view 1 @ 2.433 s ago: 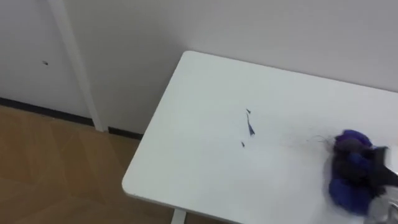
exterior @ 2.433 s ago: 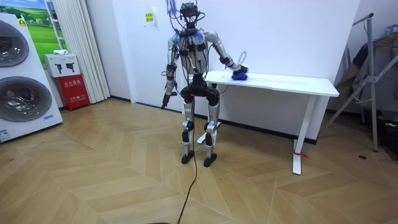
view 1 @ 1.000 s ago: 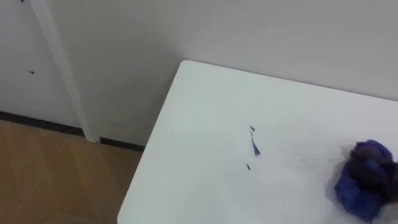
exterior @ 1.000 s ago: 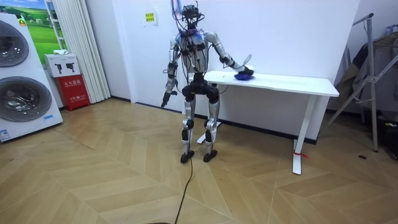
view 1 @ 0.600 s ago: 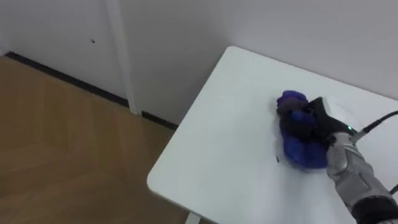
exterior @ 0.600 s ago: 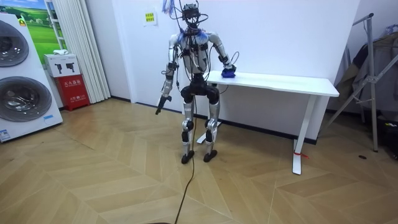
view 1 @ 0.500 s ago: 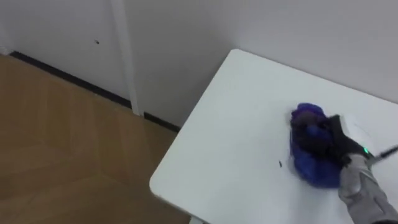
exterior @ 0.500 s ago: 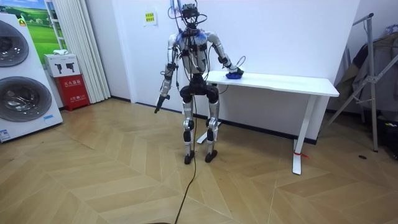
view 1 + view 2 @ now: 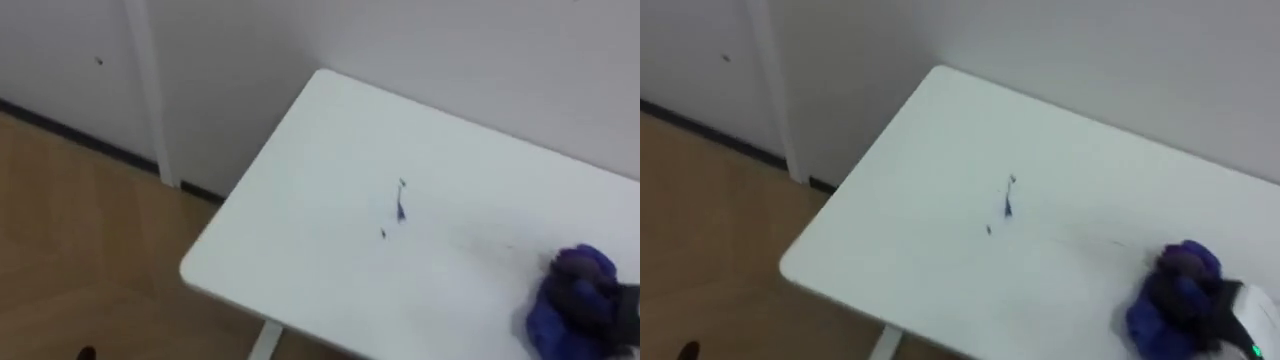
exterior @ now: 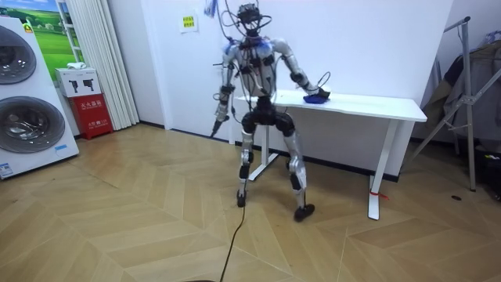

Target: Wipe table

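Right hand (image 9: 1232,318), mostly cut off, seemingly grips blue cloth (image 9: 1165,295).

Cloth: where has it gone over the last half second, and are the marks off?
The cloth, gripped in the right hand, slid off the marks to the robot's right along the table; the room view shows the robot stepping that way into a wide stance. The marks are still there; the left hand still hangs by its side.

The white worktop (image 9: 300,230) carried a crumpled blue cloth (image 9: 570,300), gripped by the right hand (image 9: 1232,318). A few small dark marks (image 9: 400,210) lay well to that hand's left.
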### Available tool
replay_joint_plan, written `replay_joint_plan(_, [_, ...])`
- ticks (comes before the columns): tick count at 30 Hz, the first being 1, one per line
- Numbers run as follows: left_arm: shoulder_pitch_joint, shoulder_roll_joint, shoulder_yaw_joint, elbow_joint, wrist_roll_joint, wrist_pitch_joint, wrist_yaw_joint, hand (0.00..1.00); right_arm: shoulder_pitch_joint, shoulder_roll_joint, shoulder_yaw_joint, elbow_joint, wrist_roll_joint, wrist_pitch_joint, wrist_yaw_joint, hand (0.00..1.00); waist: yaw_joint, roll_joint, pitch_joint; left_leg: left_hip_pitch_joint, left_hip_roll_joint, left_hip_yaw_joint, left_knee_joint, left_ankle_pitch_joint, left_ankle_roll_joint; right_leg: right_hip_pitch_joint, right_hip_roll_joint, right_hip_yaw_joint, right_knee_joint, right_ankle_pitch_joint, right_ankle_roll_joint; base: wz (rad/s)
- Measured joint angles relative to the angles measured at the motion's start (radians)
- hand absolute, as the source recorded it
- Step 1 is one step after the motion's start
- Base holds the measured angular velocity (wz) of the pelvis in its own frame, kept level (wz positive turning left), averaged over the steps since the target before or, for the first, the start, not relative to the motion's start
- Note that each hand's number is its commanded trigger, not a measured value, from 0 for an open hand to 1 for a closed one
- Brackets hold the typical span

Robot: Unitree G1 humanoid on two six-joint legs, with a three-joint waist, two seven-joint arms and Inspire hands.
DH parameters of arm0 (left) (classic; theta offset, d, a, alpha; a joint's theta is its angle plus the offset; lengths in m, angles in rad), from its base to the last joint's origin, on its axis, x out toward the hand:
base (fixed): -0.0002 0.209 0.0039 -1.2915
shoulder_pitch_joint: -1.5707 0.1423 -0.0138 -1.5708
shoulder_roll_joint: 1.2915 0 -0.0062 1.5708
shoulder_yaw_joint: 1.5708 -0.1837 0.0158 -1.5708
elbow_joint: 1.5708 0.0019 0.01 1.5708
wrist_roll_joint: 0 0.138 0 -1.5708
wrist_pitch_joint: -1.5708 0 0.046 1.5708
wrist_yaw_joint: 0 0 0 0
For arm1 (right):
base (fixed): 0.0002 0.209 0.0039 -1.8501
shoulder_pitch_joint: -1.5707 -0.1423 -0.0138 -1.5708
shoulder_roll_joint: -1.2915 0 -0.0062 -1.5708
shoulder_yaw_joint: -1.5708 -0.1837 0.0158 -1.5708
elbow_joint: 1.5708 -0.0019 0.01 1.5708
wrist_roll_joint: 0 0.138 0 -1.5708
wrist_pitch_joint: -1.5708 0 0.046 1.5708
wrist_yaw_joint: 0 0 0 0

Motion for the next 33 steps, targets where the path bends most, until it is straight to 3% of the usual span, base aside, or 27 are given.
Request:
replay_joint_plan(1, [-0.001,-0.002,0.001,0.004,-0.003,-0.004,0.0,0.0,-0.03,0.008,0.029,-0.038,-0.043,0.007,0.02,1.0,0.008,-0.005,0.0016,-0.004,0.018,0.007,0.003,0.01,-0.022,-0.014,0.008,-0.031,0.022,-0.037,0.032,-0.99])
replay_joint_plan(2, [-0.004,-0.031,-0.007,0.016,-0.005,-0.005,0.0,0.0,-0.102,0.009,0.083,-0.089,-0.135,0.006,0.05,1.0,0.029,0.026,0.0036,-0.012,0.058,-0.045,-0.008,0.026,-0.058,-0.049,0.058,-0.061,0.077,-0.097,0.042,-0.65])
replay_joint_plan(3, [-0.006,-0.058,-0.036,0.019,-0.005,-0.004,-0.005,0.0,-0.182,0.012,0.134,-0.113,-0.205,0.006,0.068,1.0,0.029,0.04,0.0117,-0.013,0.07,-0.118,-0.042,0.047,-0.042,-0.083,0.092,-0.066,0.123,-0.146,0.003,-0.42])
replay_joint_plan(4, [-0.002,-0.069,-0.046,0.019,-0.004,-0.004,-0.009,0.0,-0.21,0.012,0.152,-0.121,-0.233,0.006,0.077,1.0,0.028,0.041,0.013,-0.018,0.066,-0.131,-0.057,0.06,-0.023,-0.093,0.095,-0.064,0.137,-0.166,-0.008,0.12])
replay_joint_plan(5, [0.015,-0.083,-0.067,0.026,-0.005,-0.002,-0.021,0.0,-0.245,0.01,0.171,-0.137,-0.263,0.008,0.095,1.0,0.025,0.038,0.0142,-0.032,0.029,-0.138,-0.057,0.067,-0.015,-0.1,0.109,-0.064,0.147,-0.189,-0.022,0.41])
replay_joint_plan(6, [0.03,-0.086,-0.076,0.014,-0.002,0.004,-0.033,0.0,-0.268,0.006,0.182,-0.14,-0.268,0.011,0.115,1.0,0.025,0.026,0.0147,-0.046,-0.025,-0.143,-0.045,0.067,-0.014,-0.097,0.115,-0.065,0.142,-0.201,-0.037,0.51])
replay_joint_plan(7, [0.04,-0.085,-0.076,0.006,0.0,0.012,-0.038,0.0,-0.273,-0.002,0.182,-0.141,-0.267,0.008,0.124,1.0,0.026,0.022,0.0156,-0.049,-0.05,-0.144,-0.044,0.067,-0.012,-0.092,0.125,-0.063,0.135,-0.204,-0.043,0.63])
replay_joint_plan(8, [0.052,-0.085,-0.072,0.0,0.003,0.028,-0.039,0.0,-0.278,-0.023,0.178,-0.136,-0.251,0.009,0.134,1.0,0.028,0.024,0.0226,-0.049,-0.077,-0.148,-0.05,0.073,-0.001,-0.077,0.147,-0.059,0.113,-0.208,-0.051,0.59])
replay_joint_plan(9, [0.07,-0.086,-0.065,-0.001,0.004,0.041,-0.041,0.0,-0.276,-0.047,0.176,-0.121,-0.239,0.012,0.136,1.0,0.046,0.032,0.022,-0.033,-0.094,-0.157,-0.075,0.076,0.004,-0.068,0.159,-0.048,0.103,-0.209,-0.056,0.44])
replay_joint_plan(10, [0.083,-0.085,-0.064,-0.001,0.004,0.046,-0.042,0.0,-0.275,-0.057,0.176,-0.112,-0.238,0.012,0.137,1.0,0.054,0.041,0.0218,-0.02,-0.098,-0.158,-0.093,0.076,0.004,-0.063,0.164,-0.047,0.095,-0.209,-0.058,0.04])
replay_joint_plan(12, [0.14,-0.085,-0.036,0.001,-0.004,0.064,-0.053,0.0,-0.253,-0.07,0.153,-0.07,-0.223,0.007,0.133,1.0,0.058,0.062,0.0197,0.035,-0.141,-0.182,-0.177,0.08,-0.001,-0.052,0.162,-0.029,0.076,-0.207,-0.059,-0.18])
replay_joint_plan(13, [0.148,-0.085,-0.02,0.003,-0.004,0.064,-0.058,0.0,-0.237,-0.074,0.138,-0.053,-0.216,-0.001,0.133,1.0,0.058,0.061,0.0214,0.047,-0.153,-0.183,-0.197,0.082,0.0,-0.053,0.16,-0.017,0.075,-0.206,-0.056,-0.13])
replay_joint_plan(15, [0.163,-0.085,0.057,0.026,-0.003,0.063,-0.064,0.0,-0.154,-0.095,0.053,0.01,-0.14,-0.036,0.109,1.0,0.055,0.049,0.0217,0.085,-0.192,-0.181,-0.271,0.104,0.007,-0.056,0.14,0.013,0.069,-0.207,-0.041,-0.12])
replay_joint_plan(16, [0.172,-0.086,0.072,0.026,-0.003,0.063,-0.065,0.0,-0.136,-0.095,0.023,0.012,-0.127,-0.046,0.096,1.0,0.046,0.047,0.0191,0.091,-0.198,-0.181,-0.283,0.106,0.01,-0.054,0.135,0.014,0.064,-0.205,-0.036,0.0])
replay_joint_plan(20, [0.182,-0.074,0.146,0.02,-0.002,0.045,-0.059,0.0,-0.021,-0.103,-0.168,0.112,-0.017,-0.111,0.025,1.0,-0.042,0.006,0.0003,0.098,-0.235,-0.22,-0.312,0.114,0.023,0.001,0.119,0.006,0.001,-0.187,-0.006,0.32])
replay_joint_plan(22, [0.184,-0.068,0.159,0.007,0.0,0.033,-0.056,0.0,0.013,-0.107,-0.219,0.158,0.012,-0.118,0.019,1.0,-0.061,-0.016,0.0066,0.107,-0.239,-0.235,-0.313,0.113,0.024,0.027,0.119,0.002,-0.019,-0.18,0.0,0.13])
replay_joint_plan(23, [0.185,-0.067,0.16,-0.011,0.0,0.033,-0.05,0.0,0.045,-0.114,-0.235,0.178,0.016,-0.11,0.014,1.0,-0.072,-0.031,0.0007,0.113,-0.24,-0.24,-0.314,0.112,0.026,0.041,0.121,-0.004,-0.032,-0.176,0.002,0.11])
replay_joint_plan(26, [0.17,-0.066,0.149,-0.028,-0.003,0.016,-0.035,0.0,0.071,-0.119,-0.256,0.177,0.014,-0.085,0.001,1.0,-0.093,-0.034,0.0019,0.123,-0.241,-0.241,-0.313,0.109,0.031,0.061,0.123,-0.011,-0.051,-0.167,0.004,-0.06])
replay_joint_plan(28, [0.143,-0.067,0.133,-0.029,0.006,0.015,-0.034,0.0,0.069,-0.119,-0.252,0.149,0.008,-0.064,-0.004,1.0,-0.09,-0.017,0.0031,0.124,-0.239,-0.232,-0.313,0.108,0.032,0.06,0.125,-0.01,-0.052,-0.158,0.0,-0.16])
replay_joint_plan(29, [0.125,-0.07,0.117,-0.029,0.007,0.015,-0.034,0.0,0.06,-0.12,-0.23,0.118,0.003,-0.037,-0.005,1.0,-0.078,-0.005,0.0057,0.129,-0.239,-0.228,-0.319,0.108,0.033,0.055,0.125,-0.001,-0.049,-0.155,0.001,-0.26])
replay_joint_plan(31, [0.106,-0.073,0.088,-0.029,0.005,0.016,-0.032,0.0,0.019,-0.119,-0.165,0.058,-0.022,0.016,0.005,1.0,-0.052,0.009,0.0025,0.13,-0.237,-0.217,-0.323,0.108,0.033,0.038,0.127,0.015,-0.043,-0.146,-0.003,-0.35])
replay_joint_plan(33, [0.078,-0.081,0.042,-0.018,0.004,0.02,-0.032,0.0,-0.092,-0.087,-0.013,-0.023,-0.084,0.07,0.031,1.0,-0.012,0.032,0.0093,0.127,-0.237,-0.218,-0.331,0.109,0.035,0.007,0.131,0.029,-0.037,-0.128,-0.01,-0.39])
